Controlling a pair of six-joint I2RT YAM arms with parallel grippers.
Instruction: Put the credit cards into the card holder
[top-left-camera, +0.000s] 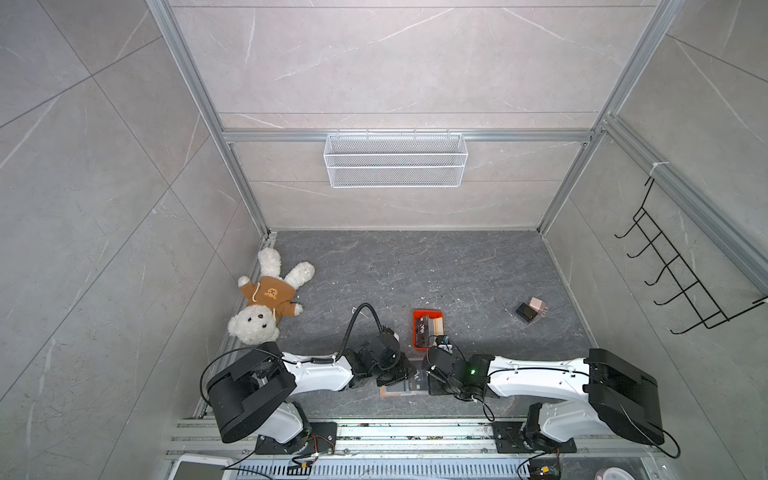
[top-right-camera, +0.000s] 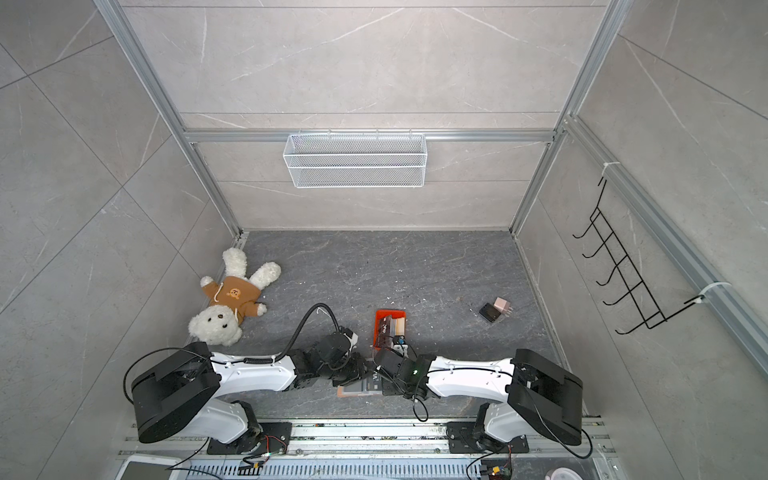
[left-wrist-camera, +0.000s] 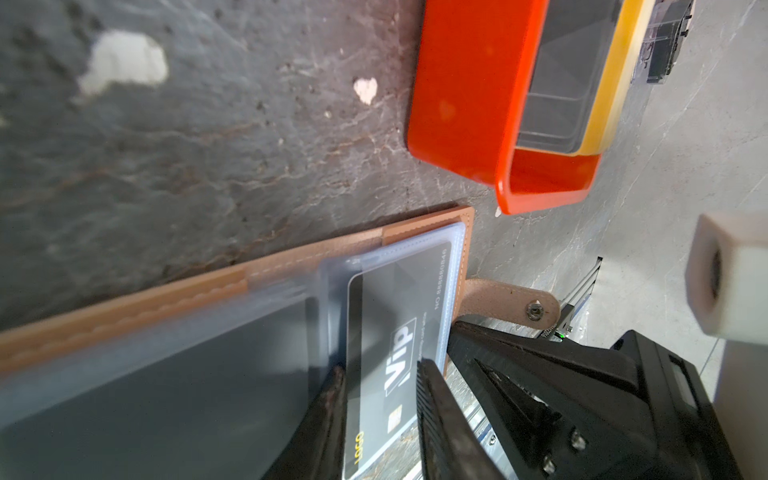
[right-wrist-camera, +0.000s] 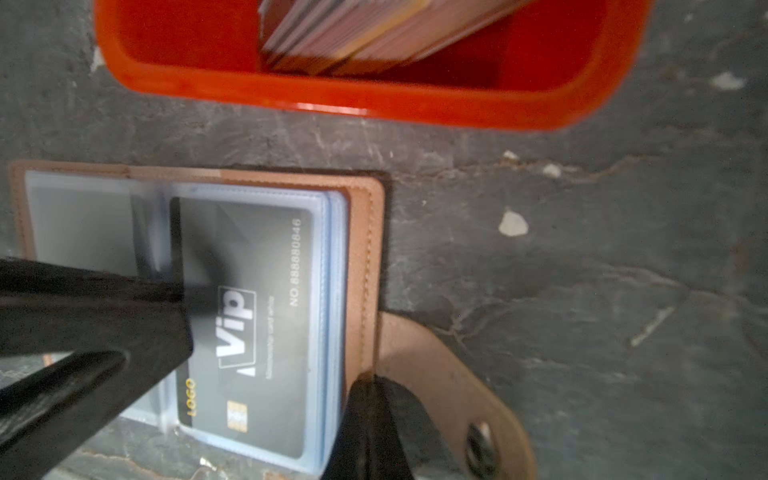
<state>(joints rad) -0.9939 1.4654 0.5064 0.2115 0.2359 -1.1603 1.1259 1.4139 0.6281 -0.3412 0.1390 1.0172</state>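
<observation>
Step in hand: seating one card in its sleeve.

The card holder (right-wrist-camera: 363, 249) lies open and flat on the desk (right-wrist-camera: 582, 249), just beside the orange-red tray (right-wrist-camera: 291, 87), on the tray's side toward my arm bases. A black VIP card (right-wrist-camera: 257, 332) sits almost wholly under the top clear sleeve (right-wrist-camera: 331, 257). Only a narrow dark strip along its spine-side edge is bare.

Left hand (left-wrist-camera: 380, 370): fingers partly apart, straddling the card from above, one fingertip (right-wrist-camera: 170, 316) at that bare strip. I see nothing clamped between them.

Right hand (right-wrist-camera: 368, 395): open wide, one fingertip over the card and one at the holder's outer edge where the snap tab (right-wrist-camera: 436, 374) starts. I judge it a hold-down.

The other credit cards (right-wrist-camera: 353, 37) stand stacked in the tray, so the task looks well short of done.

Next move, my judgement: nudge the bare strip away from the spine until the card is fully under the plastic. The fingertip should be low and flat so the sleeve mouth doesn't buckle. The right hand shouldn't lift before then. After that, go to the tray for another card.
</observation>
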